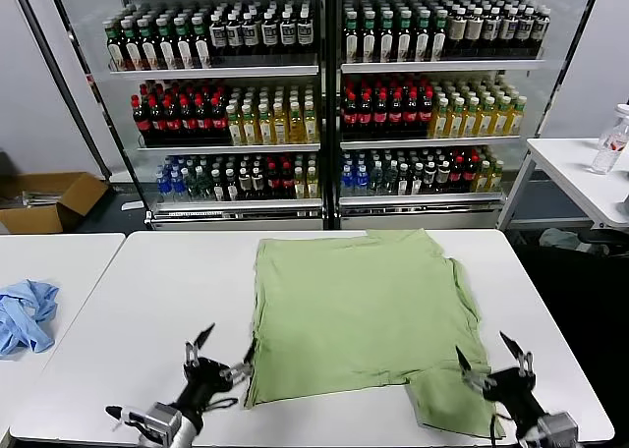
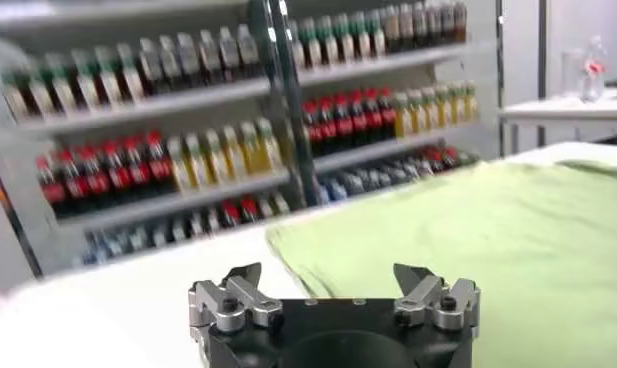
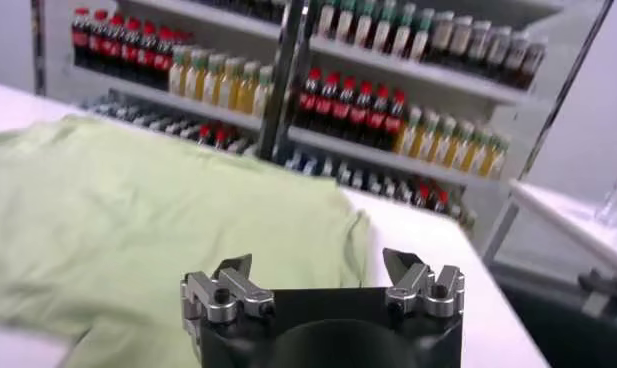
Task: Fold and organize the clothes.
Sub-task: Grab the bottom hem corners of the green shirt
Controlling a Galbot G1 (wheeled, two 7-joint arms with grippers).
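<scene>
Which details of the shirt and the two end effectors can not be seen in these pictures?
- Light green shirt: collar, buttons and chest print are not visible in any view; only plain fabric faces up.
- Shirt's near right sleeve: in the head view, its tip is partly covered by the right end effector.
- Left end effector: the left wrist view shows both fingers with their tips, rear cut off.

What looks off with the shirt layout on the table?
The light green shirt lies mostly flat, but only its right sleeve sticks out, rumpled, near the right gripper. No sleeve shows by the left gripper. Both grippers' jaws stand open, holding nothing.
</scene>
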